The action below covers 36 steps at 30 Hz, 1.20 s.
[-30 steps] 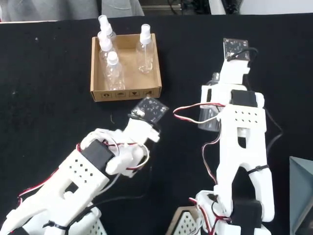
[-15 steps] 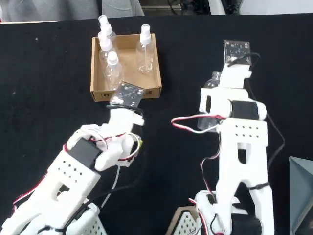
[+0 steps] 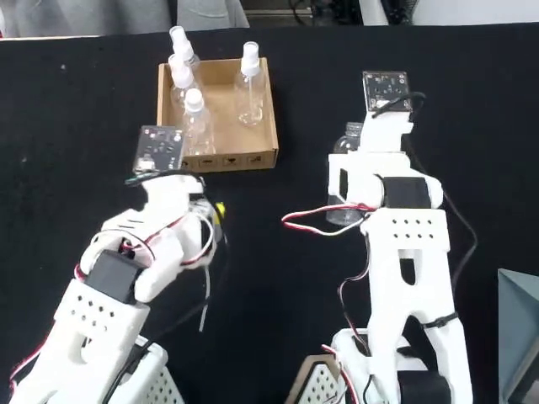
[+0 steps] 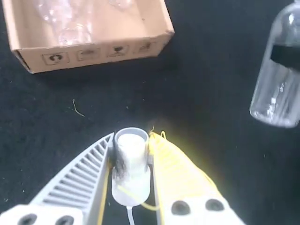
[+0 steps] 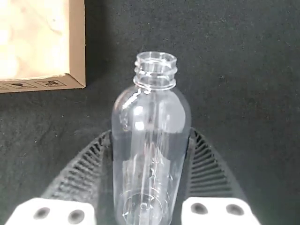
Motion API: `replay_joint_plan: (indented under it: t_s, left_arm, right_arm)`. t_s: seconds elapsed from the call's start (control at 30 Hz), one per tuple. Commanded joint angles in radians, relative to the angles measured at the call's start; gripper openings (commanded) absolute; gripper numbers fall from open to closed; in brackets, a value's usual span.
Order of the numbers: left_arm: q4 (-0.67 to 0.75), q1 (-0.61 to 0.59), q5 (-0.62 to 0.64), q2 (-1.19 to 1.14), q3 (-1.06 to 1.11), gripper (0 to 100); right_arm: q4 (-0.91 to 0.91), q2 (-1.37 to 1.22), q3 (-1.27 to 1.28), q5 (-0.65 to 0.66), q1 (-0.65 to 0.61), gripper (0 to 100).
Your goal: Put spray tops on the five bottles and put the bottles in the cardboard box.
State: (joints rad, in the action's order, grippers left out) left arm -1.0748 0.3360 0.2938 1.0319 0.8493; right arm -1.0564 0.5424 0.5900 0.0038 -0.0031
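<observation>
Left end effector [image 4: 131, 140] is closed on a spray top [image 4: 131, 161]; right end effector [image 5: 151, 136] clamps the open-necked bottle [image 5: 152, 103], well apart to its side. A tilted approach could seat the top crooked or knock the bottle loose

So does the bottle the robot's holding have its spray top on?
No, the bottle in the right gripper has a bare, open neck.
</observation>
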Motion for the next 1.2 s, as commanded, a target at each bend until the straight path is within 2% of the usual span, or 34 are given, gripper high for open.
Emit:
replay_joint_plan:
  t_s: [0.0, 0.3, 0.53, 0.8, 1.17]
  left_arm:
    - [0.049, -0.044, 0.054, 0.058, -0.007, 3]
    - [0.075, -0.140, 0.126, 0.141, 0.001, 3]
    - [0.261, -0.223, 0.203, 0.241, 0.148, 3]
    - [0.321, -0.226, 0.288, 0.450, 0.269, 3]
    - [0.408, -0.231, 0.302, 0.577, 0.374, 3]
  right_arm:
    - [-0.002, 0.059, -0.008, 0.003, -0.028, 9.9]
    - [-0.003, 0.059, -0.008, 0.003, -0.028, 9.9]
    - [-0.023, 0.059, -0.016, 0.003, -0.028, 9.9]
    - [-0.011, 0.191, 0.047, 0.003, -0.029, 9.9]
    - [0.071, 0.275, 0.151, 0.003, -0.110, 9.9]
